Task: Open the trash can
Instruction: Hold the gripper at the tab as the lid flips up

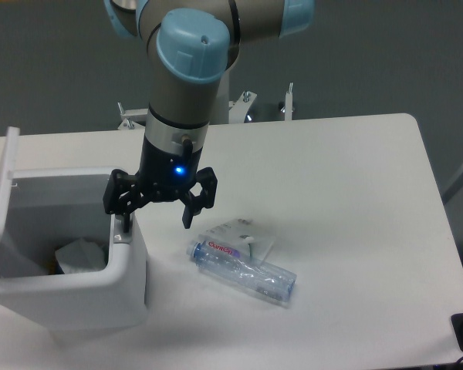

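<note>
The trash can (127, 270) is a large white boxy bin at the left edge of the table. Its flat lid (1, 196) stands raised, swung up to the left, and the inside shows crumpled white paper (81, 254). My gripper (158, 217) hangs over the bin's right rim, fingers pointing down and spread. The left finger (123, 216) is at the small grey tab on the rim; the right finger (191, 210) is beyond the bin, over the table. It holds nothing.
A crushed clear plastic bottle (243, 270) lies on the white table (332, 193) right of the bin, with a flat white packet (243, 231) just behind it. Metal brackets (247, 104) stand at the table's far edge.
</note>
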